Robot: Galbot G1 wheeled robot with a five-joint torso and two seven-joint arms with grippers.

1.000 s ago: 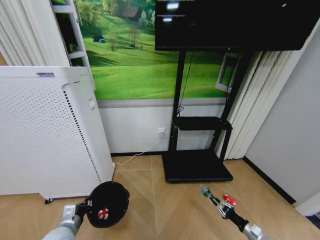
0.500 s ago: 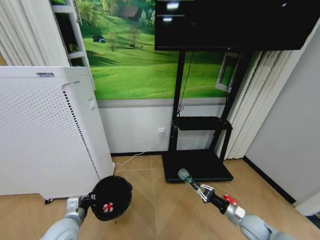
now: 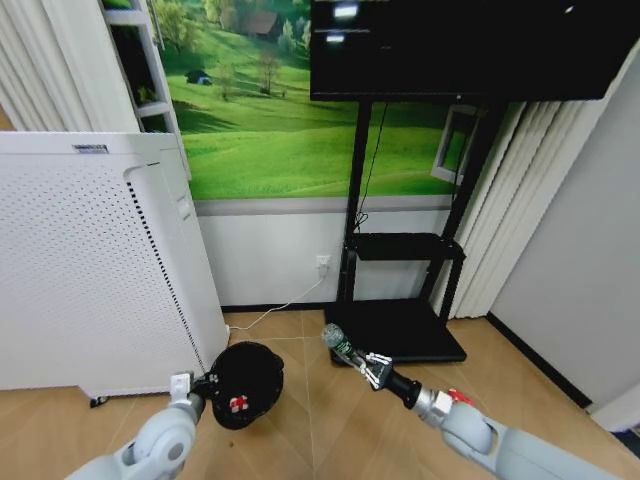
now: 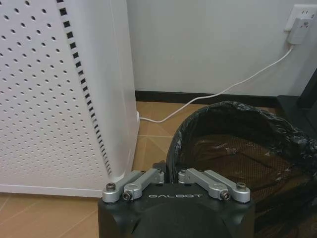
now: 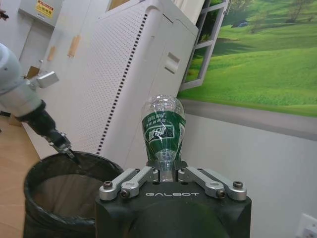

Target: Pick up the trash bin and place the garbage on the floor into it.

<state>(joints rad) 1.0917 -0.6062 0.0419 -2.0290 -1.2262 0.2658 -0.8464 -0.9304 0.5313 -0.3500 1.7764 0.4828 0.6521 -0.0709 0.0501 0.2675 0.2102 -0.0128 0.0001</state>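
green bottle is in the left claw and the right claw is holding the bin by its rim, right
No, the sides are swapped. The right claw holds the green bottle, as the right wrist view shows. The left claw is shut on the rim of the trash bin, seen in the left wrist view.

Tan herringbone floor [image 3: 330, 410] bearing a white perforated cabinet [image 3: 90, 270] at left, a black TV-stand base [image 3: 395, 335] by the wall, a small red bit [image 3: 457, 397] nearby.
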